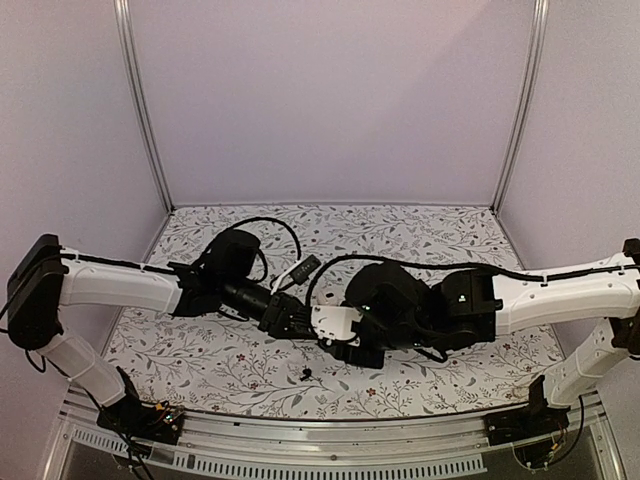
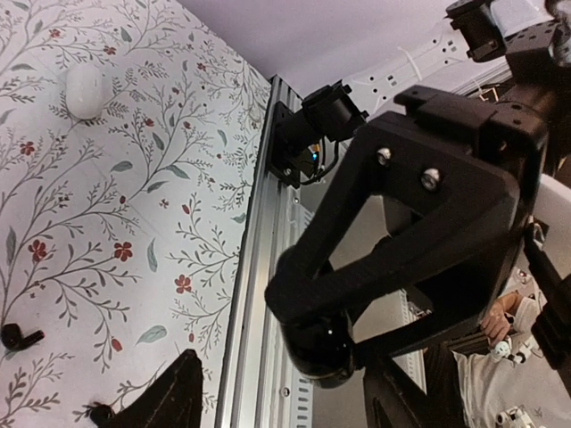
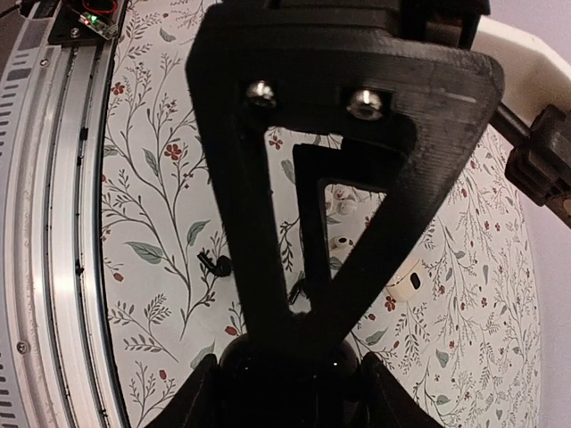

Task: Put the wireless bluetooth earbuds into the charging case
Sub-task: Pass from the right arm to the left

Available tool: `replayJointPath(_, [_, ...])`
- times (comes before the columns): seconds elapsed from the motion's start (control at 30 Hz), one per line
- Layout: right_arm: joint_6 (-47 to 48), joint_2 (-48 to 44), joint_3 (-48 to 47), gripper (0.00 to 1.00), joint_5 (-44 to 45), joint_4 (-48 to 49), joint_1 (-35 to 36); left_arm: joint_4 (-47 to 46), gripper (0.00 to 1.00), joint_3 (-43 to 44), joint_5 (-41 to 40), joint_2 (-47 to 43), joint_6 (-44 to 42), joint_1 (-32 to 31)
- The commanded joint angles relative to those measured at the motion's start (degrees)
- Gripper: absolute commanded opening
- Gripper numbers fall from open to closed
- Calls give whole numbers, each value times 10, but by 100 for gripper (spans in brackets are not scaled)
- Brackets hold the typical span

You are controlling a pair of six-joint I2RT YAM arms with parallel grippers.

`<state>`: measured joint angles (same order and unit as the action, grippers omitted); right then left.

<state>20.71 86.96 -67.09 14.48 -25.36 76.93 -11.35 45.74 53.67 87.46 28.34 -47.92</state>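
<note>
My right gripper (image 3: 287,392) is shut on the black rounded charging case (image 3: 290,370), held above the floral table near its front. It also shows in the left wrist view (image 2: 326,352). My left gripper (image 2: 290,401) is open, with the case between its fingers but a gap on one side. Both grippers meet mid-table, left (image 1: 290,318) and right (image 1: 352,345). A black earbud (image 1: 305,376) lies on the table in front of them. It also shows in the right wrist view (image 3: 212,264). Two black earbuds (image 2: 18,336) (image 2: 100,412) show in the left wrist view. White earbuds (image 3: 343,242) lie behind the finger frame.
A closed white pebble-like case (image 2: 86,92) lies on the floral cloth. An aluminium rail (image 2: 254,267) runs along the table's front edge, with the arm bases (image 1: 150,415) bolted to it. Lilac walls (image 1: 330,100) close the back and sides.
</note>
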Motion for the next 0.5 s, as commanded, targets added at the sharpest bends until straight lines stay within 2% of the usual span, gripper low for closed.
replayJointPath(0.0, [7,5,4,23,10,-2,1,15,60,16,18,6,-19,-19])
replayJointPath(0.47, [8,22,1,24,18,-5,7,42,43,52,21,35,-32,-34])
